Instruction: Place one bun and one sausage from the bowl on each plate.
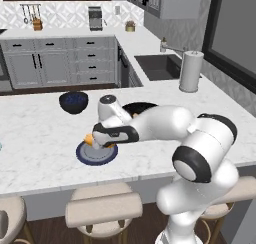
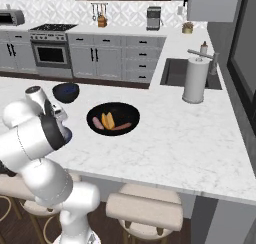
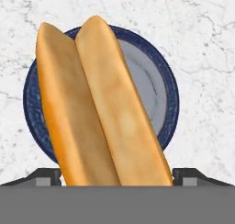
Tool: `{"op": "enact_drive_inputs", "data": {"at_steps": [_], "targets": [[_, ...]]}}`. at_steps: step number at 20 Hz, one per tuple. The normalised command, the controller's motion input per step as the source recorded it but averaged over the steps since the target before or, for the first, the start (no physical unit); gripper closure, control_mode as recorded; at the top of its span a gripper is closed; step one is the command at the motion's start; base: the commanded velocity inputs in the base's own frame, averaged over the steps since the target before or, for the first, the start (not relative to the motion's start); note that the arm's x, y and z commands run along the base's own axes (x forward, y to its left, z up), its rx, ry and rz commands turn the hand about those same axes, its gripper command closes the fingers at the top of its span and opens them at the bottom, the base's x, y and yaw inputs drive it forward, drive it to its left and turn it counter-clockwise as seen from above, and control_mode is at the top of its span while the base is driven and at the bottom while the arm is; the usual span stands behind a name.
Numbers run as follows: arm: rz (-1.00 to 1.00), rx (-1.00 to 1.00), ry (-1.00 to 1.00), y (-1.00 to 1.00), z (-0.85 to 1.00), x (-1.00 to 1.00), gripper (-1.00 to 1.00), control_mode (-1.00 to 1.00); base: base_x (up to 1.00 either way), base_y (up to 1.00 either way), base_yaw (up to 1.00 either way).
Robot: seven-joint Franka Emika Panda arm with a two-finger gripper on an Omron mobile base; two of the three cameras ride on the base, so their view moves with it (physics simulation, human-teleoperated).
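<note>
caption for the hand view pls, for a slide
Gripper holds a golden bun above the dark blue-grey plate on the white marble counter.

The bun (image 3: 105, 108) looked matt, softly browned like baked bread. The dark blue-grey plate (image 3: 158, 87) seemed glazed ceramic, perhaps faintly glossy. The table (image 1: 40, 138) was smooth white veined marble.

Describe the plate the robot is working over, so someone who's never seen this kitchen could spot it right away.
On the long white marble counter, look near the front edge above the stools. The plate lies flat under the gripper, which holds a bun over it. Its dark blue rim around a pale grey centre separates it from the deeper dark-blue bowl behind.
</note>
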Motion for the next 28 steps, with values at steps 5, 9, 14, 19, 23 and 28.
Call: {"op": "enact_drive_inputs", "data": {"at_steps": [5,9,14,19,23,28], "targets": [[0.00,0.00,0.00,0.00,-0.36,0.20,-1.00,-1.00,0.00,0.00,0.00],[0.00,0.00,0.00,0.00,-0.03,0.00,-1.00,-1.00,0.00,0.00,0.00],[0.00,0.00,0.00,0.00,0.30,0.00,-1.00,-1.00,0.00,0.00,0.00],[0.00,0.01,0.08,0.01,0.14,0.04,-1.00,-1.00,0.00,0.00,0.00],[-0.03,0.10,0.25,-0.12,0.33,0.12,-1.00,-1.00,0.00,0.00,0.00],[-0.28,0.11,0.02,-1.00,0.39,-0.28,-1.00,-1.00,0.00,0.00,0.00]]}}
